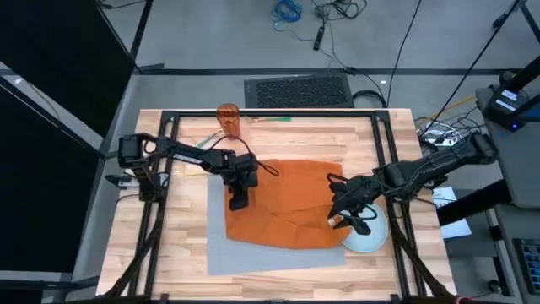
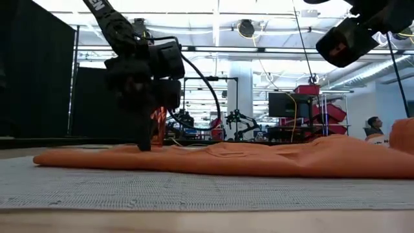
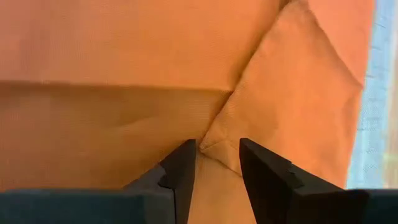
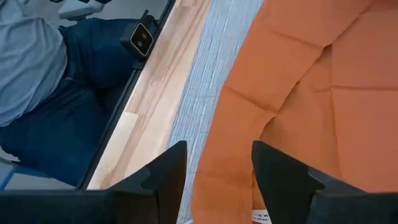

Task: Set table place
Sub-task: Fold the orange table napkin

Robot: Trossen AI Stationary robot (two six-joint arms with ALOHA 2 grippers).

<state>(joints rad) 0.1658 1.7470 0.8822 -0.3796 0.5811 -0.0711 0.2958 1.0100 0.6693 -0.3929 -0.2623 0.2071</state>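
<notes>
the left gripper (image 3: 214,165) stands part open, empty, fingertips straddling a fold corner of the orange napkin (image 1: 291,198) directly beneath it, on the grey placemat (image 1: 218,245). the right gripper (image 4: 217,168) hangs open over the napkin's plate-side edge.

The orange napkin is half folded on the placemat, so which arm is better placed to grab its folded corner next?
Probably the left: the left gripper is open, straddling the orange napkin's folded corner. The right gripper sits at its plate-side edge.
</notes>
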